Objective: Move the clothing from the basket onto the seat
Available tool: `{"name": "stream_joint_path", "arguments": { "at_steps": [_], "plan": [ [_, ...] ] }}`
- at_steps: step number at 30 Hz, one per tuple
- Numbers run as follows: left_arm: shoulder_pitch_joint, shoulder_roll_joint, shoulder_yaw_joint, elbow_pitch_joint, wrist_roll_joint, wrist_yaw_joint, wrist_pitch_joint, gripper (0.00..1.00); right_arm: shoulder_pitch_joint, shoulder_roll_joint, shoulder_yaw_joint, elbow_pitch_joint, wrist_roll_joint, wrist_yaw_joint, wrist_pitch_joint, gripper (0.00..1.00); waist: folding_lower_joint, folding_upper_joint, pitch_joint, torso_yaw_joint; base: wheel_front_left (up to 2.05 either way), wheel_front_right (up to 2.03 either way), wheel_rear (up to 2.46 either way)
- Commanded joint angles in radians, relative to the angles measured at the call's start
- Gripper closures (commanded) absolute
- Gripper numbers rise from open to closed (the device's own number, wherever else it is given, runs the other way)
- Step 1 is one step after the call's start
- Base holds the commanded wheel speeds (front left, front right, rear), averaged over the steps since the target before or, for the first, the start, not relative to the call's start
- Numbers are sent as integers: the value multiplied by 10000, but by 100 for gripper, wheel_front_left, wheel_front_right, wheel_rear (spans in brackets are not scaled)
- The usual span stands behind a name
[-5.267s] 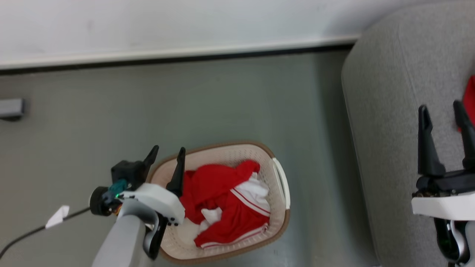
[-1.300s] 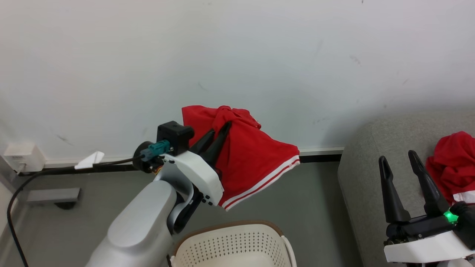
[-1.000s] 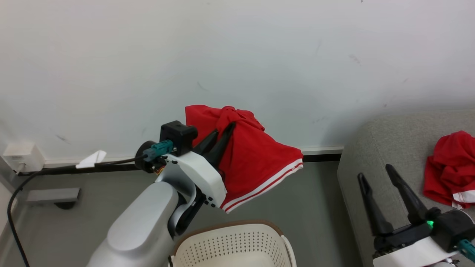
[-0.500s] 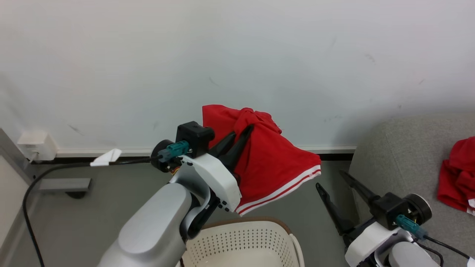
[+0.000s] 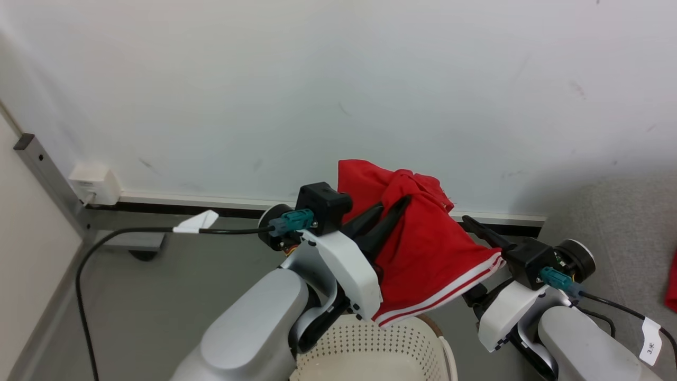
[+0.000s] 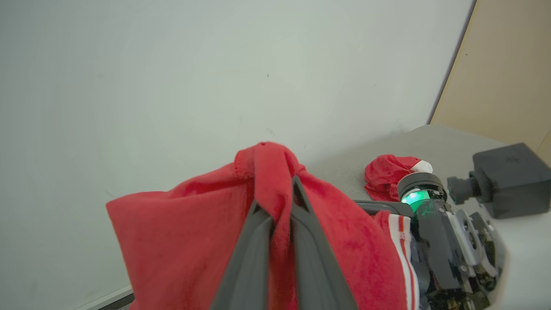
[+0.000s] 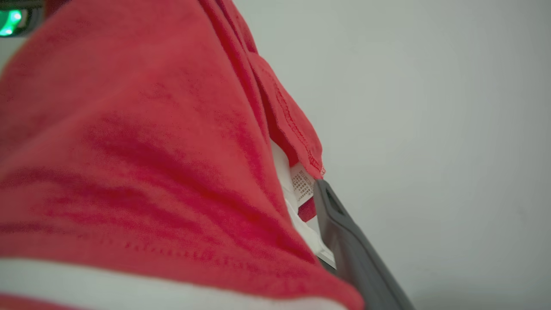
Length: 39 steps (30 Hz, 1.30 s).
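My left gripper [image 5: 395, 202] is shut on a bunched fold of a red garment with white stripes [image 5: 431, 259], which it holds in the air above the cream basket [image 5: 370, 349]. In the left wrist view the fingers [image 6: 254, 241] pinch the same red cloth [image 6: 185, 232]. My right gripper [image 5: 457, 230] is open at the garment's right hem. One of its fingers [image 7: 344, 241] shows beside the cloth and the other is hidden behind the red fabric [image 7: 129, 150]. The grey seat [image 5: 624, 211] is at the right, with another red garment [image 6: 387, 172] lying on it.
A white wall [image 5: 317, 79] with a dark skirting strip stands close behind the arms. A socket box [image 5: 95, 182] and a black cable [image 5: 132, 235] are at the left, above the grey floor [image 5: 158, 296]. A beige panel [image 6: 508, 73] rises beyond the seat.
The head camera has turned left, shifting the whole picture right. My right arm has swung left and up to the hanging garment's hem. The left gripper still holds the garment up.
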Motion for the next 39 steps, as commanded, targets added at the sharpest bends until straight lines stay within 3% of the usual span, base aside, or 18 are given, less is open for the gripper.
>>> {"name": "stream_joint_path", "arguments": {
  "at_steps": [1,7,8,10,15,25,26,27,28,29,39],
  "plan": [
    [-98,-39,-56,38,-57,-50,-13,100,-177,-57,264,13,176,-23,-29,0,-1,-1,0,216,0,0,0],
    [-46,-192,-265,217,-135,-132,-9,100,-490,-143,850,97,664,-23,-30,0,-1,-1,-22,576,0,0,0],
    [-23,-200,-293,248,-147,-124,-9,100,-517,-119,913,117,763,-23,-30,15,-1,-1,-27,611,0,0,0],
    [1,-211,-335,300,-174,-136,-13,100,-558,-64,988,105,975,-23,-30,100,-1,-1,-29,665,0,0,0],
    [4,-144,-335,417,-195,-96,-52,100,-577,-91,1076,-17,1296,-23,-31,100,-1,-1,-46,683,0,0,0],
    [107,26,-227,654,-306,64,-203,100,-54,-225,294,-736,1880,-23,-31,100,-1,-1,-46,291,0,0,0],
    [123,48,-222,695,-306,85,-200,83,16,-225,199,-825,1943,-23,-31,100,-1,-1,-50,237,0,0,0],
    [142,62,-228,737,-304,103,-219,58,86,-224,99,-938,2028,-23,-31,100,-1,-1,-53,185,0,0,0],
    [162,78,-247,770,-300,106,-215,22,150,-234,-4,-1041,2101,-23,-31,100,-1,-1,-57,127,0,0,0],
    [181,86,-262,793,-304,111,-222,0,206,-258,-104,-1150,2143,-23,-32,100,-1,-1,-63,67,0,0,0],
    [363,169,-384,765,-325,93,-394,0,776,-395,-1675,-2325,2425,-23,-32,100,-1,-1,-91,-650,0,0,0]
  ]
}}
